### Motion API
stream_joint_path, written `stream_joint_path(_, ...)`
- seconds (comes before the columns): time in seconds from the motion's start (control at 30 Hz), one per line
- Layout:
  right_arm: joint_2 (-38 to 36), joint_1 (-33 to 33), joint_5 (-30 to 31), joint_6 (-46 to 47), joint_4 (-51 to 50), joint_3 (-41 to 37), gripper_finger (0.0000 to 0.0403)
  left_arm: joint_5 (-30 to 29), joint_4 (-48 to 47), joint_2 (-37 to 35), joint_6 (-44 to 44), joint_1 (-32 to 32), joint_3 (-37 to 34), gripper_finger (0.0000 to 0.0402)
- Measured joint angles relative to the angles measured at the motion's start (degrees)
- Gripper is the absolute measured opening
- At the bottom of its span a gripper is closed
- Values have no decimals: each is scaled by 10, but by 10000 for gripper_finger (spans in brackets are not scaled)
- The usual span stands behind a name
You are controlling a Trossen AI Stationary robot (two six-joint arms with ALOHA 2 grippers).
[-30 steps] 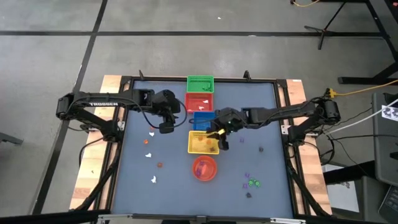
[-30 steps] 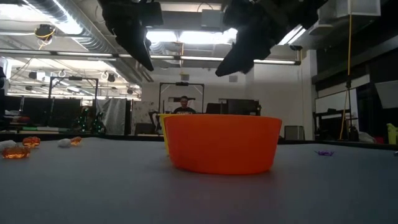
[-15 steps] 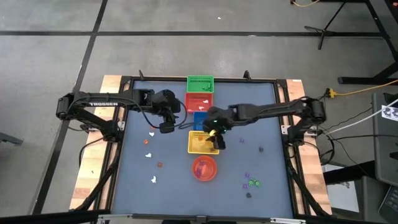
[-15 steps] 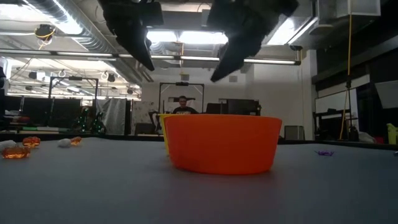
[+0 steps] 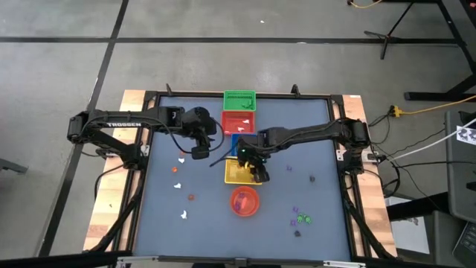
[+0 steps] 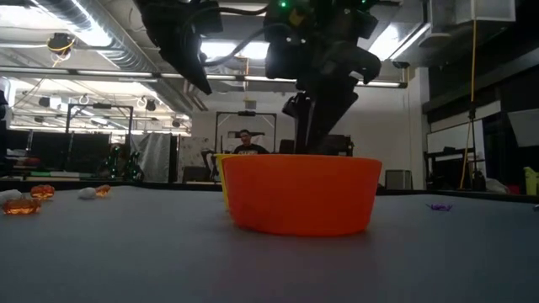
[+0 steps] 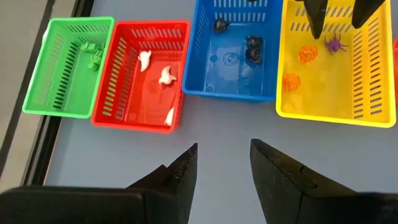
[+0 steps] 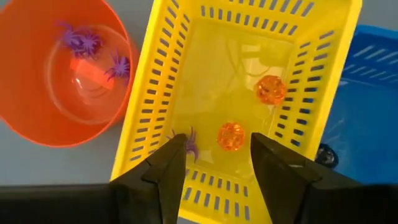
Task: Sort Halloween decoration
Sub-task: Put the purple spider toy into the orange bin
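Note:
My right gripper (image 5: 256, 170) (image 8: 217, 163) hangs open over the yellow basket (image 5: 236, 177), fingers pointing down into it (image 6: 310, 126). A purple spider trinket (image 8: 189, 144) lies on the basket floor beside one finger, along with two orange trinkets (image 8: 231, 135). The left wrist view shows that spider (image 7: 336, 43) below the right fingers, apart from them. My left gripper (image 5: 199, 151) (image 7: 222, 167) waits open above the table near the red basket (image 7: 144, 74). Loose trinkets rest on the table: white and orange ones (image 5: 178, 184) on the left, purple, green and dark ones (image 5: 301, 218) on the right.
Green (image 5: 239, 99), red (image 5: 239, 119), blue (image 5: 235, 140) and yellow baskets stand in a row along the table's middle. The round orange bowl (image 5: 244, 201) (image 8: 37, 93), holding purple spiders (image 8: 79, 41), stands just near of the yellow basket. A person sits in the room beyond (image 6: 245, 141).
My right arm has come down, its fingers tipping from a slant to pointing nearly straight down into the yellow basket. The left arm has kept still.

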Motion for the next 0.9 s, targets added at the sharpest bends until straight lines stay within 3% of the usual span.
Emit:
stream_joint_path(0.33,17,1,-1,-40,-6,-2,177,0,-1,0,0,0,0,132)
stream_joint_path(0.6,39,1,-35,-84,-6,-2,177,0,-28,0,3,0,0,132)
stream_joint_path(0.9,39,13,-23,-145,-36,-2,177,0,-94,0,1,0,0,132)
